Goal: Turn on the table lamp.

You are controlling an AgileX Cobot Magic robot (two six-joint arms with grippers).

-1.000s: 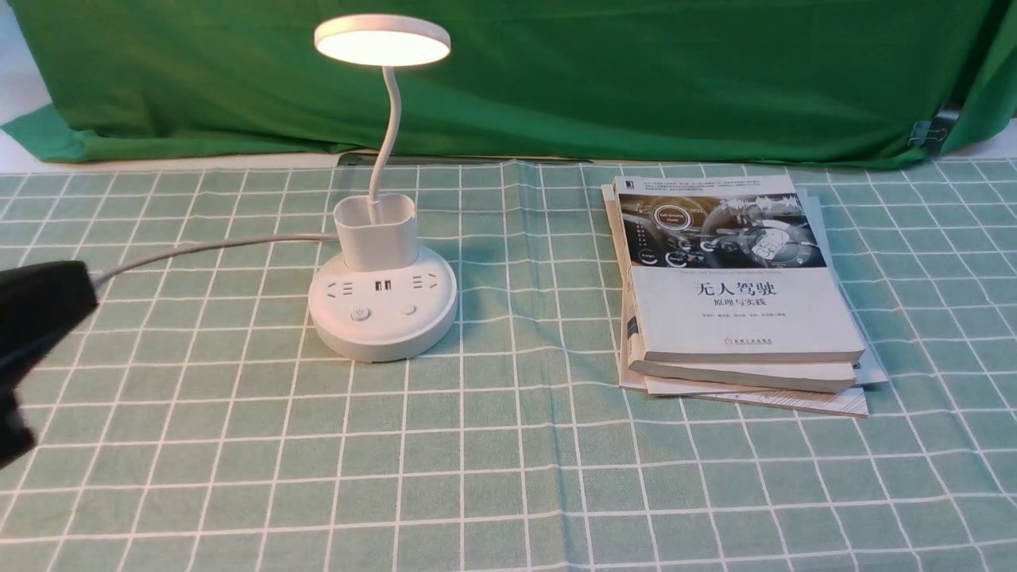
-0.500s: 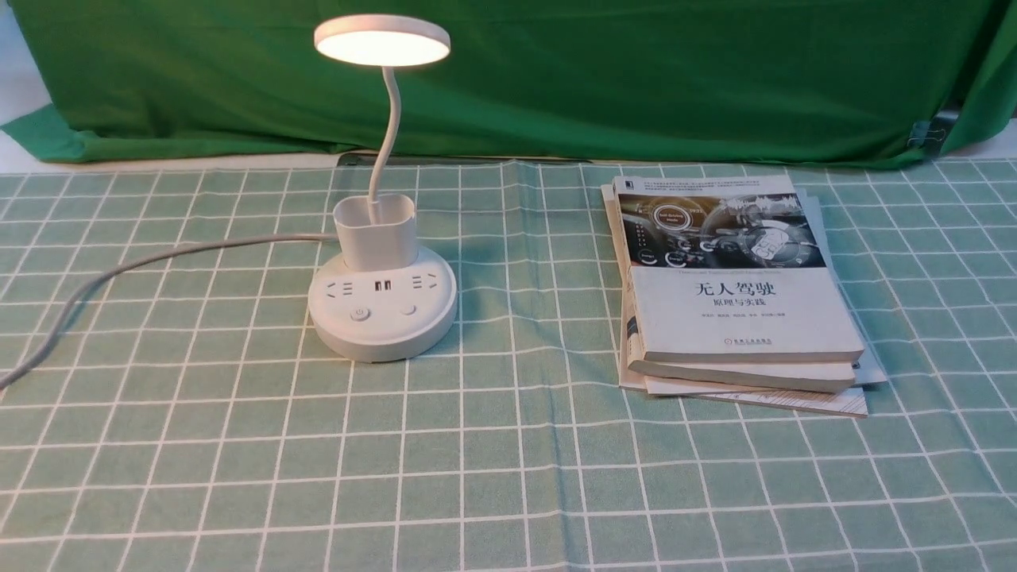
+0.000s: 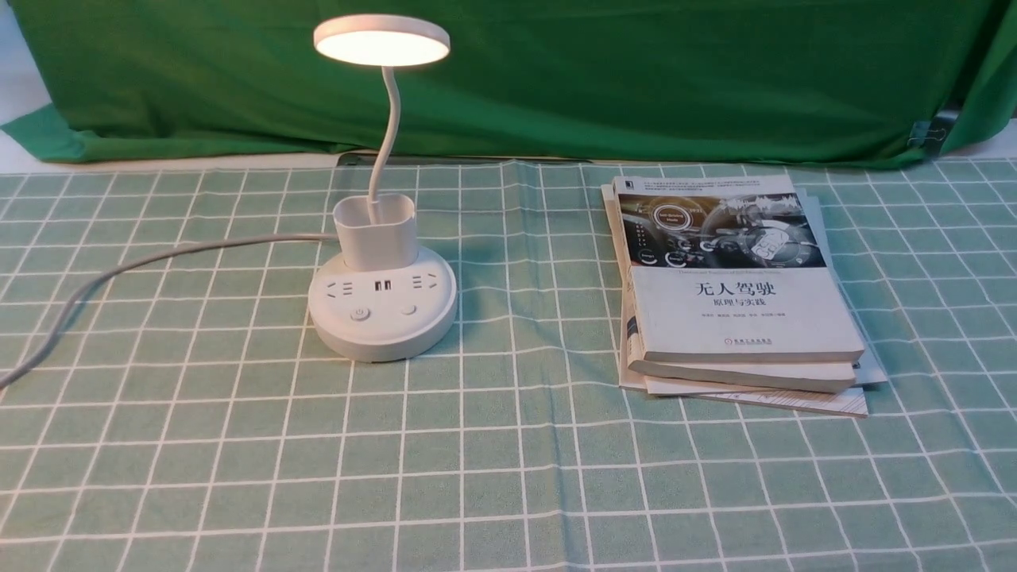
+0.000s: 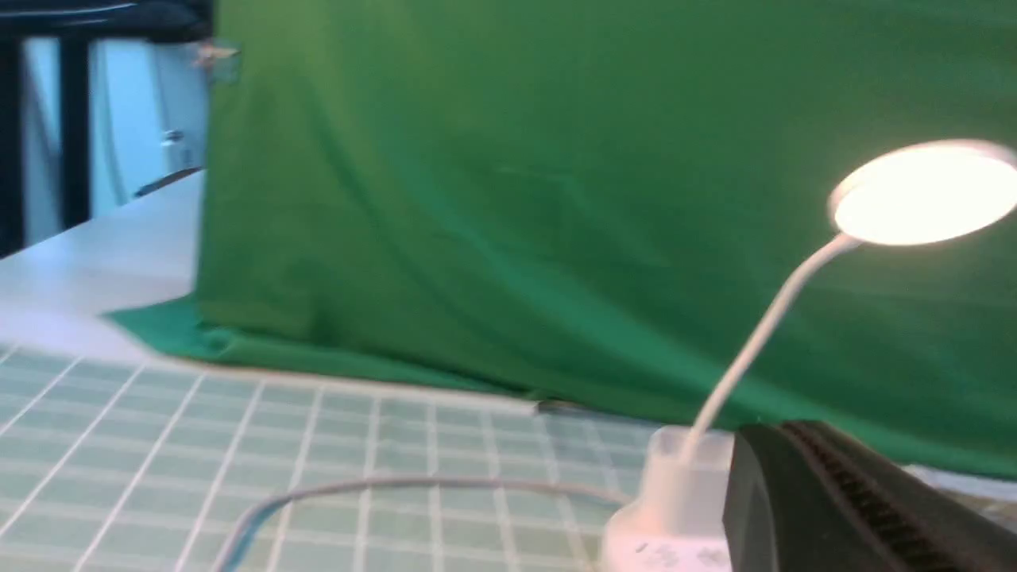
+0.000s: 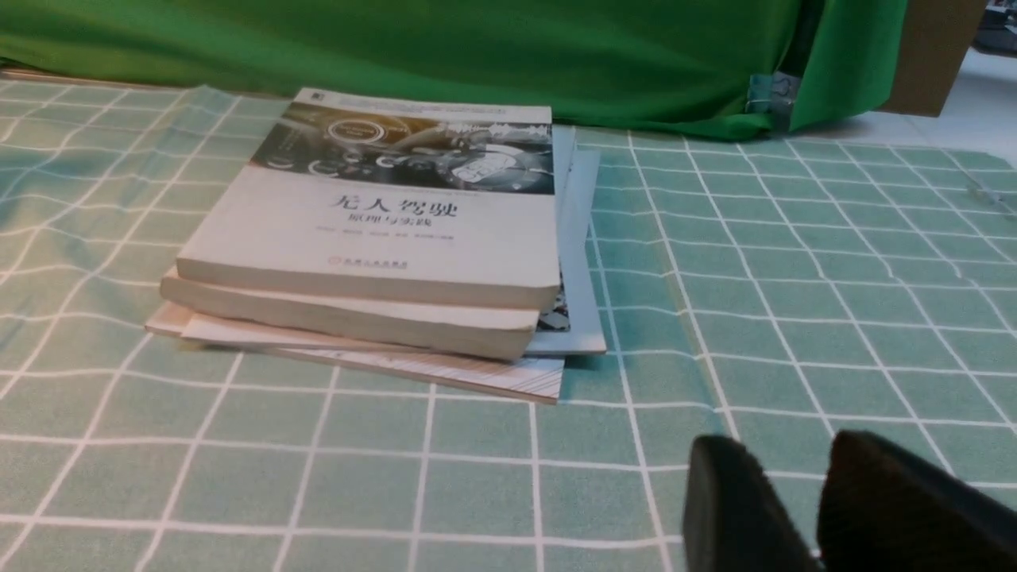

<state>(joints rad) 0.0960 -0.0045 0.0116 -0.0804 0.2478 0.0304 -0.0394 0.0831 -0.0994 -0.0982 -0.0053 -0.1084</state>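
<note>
I see the table lamp point(image 3: 382, 238) lit, just ahead of my left gripper point(image 4: 834, 508); its spread I cannot tell. My right gripper point(image 5: 818, 508), fingers partly open, sits near the book stack point(image 5: 373, 246).

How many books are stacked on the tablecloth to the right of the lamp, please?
4, as far as the edges show, in one stack: the top book, a second book under it, then a thin grey booklet and a striped bottom one. More may be hidden.

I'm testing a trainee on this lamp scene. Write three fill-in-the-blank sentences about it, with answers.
1. The table lamp has its disc head switched ____.
2. The books lie on the lamp's ____ side in the front view.
3. The cloth under everything is checked green and ____.

Missing words: on; right; white
</note>
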